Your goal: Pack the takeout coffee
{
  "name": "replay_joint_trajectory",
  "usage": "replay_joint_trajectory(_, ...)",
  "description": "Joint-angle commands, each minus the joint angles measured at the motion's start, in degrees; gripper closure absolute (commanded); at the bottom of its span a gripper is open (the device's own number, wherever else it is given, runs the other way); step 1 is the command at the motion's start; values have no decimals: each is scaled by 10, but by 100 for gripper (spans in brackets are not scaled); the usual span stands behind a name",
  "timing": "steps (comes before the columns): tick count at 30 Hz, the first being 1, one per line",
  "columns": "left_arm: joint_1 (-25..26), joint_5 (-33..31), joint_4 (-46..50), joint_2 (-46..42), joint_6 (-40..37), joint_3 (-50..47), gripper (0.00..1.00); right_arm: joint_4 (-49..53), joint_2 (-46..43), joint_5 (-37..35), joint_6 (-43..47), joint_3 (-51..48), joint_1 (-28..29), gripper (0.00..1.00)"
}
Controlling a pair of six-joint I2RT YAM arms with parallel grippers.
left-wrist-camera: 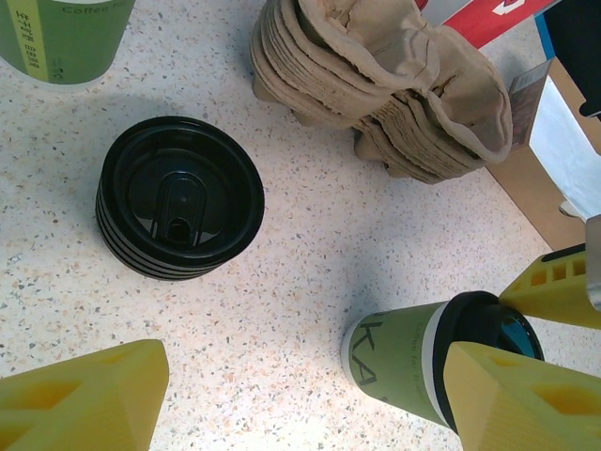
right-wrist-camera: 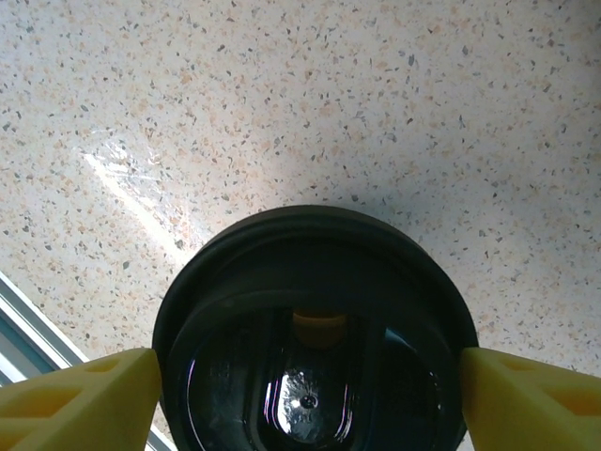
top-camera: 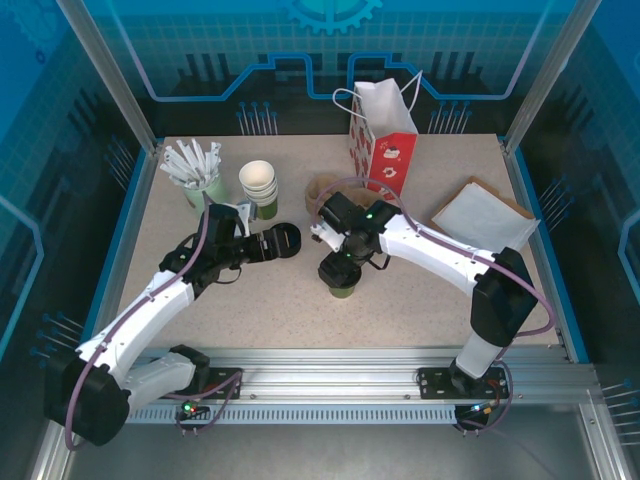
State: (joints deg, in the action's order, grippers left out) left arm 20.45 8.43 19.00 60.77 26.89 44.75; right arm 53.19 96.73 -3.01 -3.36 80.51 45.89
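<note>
The takeout coffee (top-camera: 343,290) stands upright on the table (right-wrist-camera: 282,94), directly beneath the right gripper (right-wrist-camera: 308,362) and between its two fingers. Each yellow pad sits right at the rim of the black lid, one on either side. Whether they are pressing on it or merely flanking it I cannot tell. The left gripper (left-wrist-camera: 308,362) is spread wide and empty, with the cup just off its right finger and a stack of black lids (left-wrist-camera: 178,197) ahead of it toward its left finger. The cup is likely light, and its thin paper wall would dent under a hard squeeze. The plastic lid is stiffer but glossy, and it could pop off if the cup were lifted by it alone. The safer hold is probably around the wall just under the lid, where the rim braces the paper, with a gentle squeeze and the cup kept level, since the frames do not reveal whether it holds liquid. The right wrist view looks straight down on the lid, showing how well it is centred between the fingers, but the wall is hidden. The left wrist view supplies the olive side with its pale band under the lid, and pulp carriers (left-wrist-camera: 394,85) beyond. The top view adds the red-and-white bag (top-camera: 385,140) standing beyond the right gripper.
</note>
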Motion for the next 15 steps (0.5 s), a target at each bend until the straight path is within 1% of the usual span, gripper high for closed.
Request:
replay_joint_trajectory(1, 6, 4, -8, 2, 2, 6, 21, 2, -14, 5, 4, -11, 7, 16)
replay_joint_trajectory(5, 10, 6, -9, 7, 3, 5, 21, 0, -28, 6, -1, -14, 8, 15)
replay_joint_trajectory(10, 18, 32, -34, 7, 9, -7, 21, -11, -81, 29, -12, -14, 0, 11)
replay_joint_trajectory(13, 30, 66, -65, 12, 12, -17, 20, -25, -121, 73, -18, -35, -29, 9)
replay_joint_trajectory(15, 46, 87, -88, 27, 15, -23, 19, -42, -142, 128, -27, -67, -68, 9)
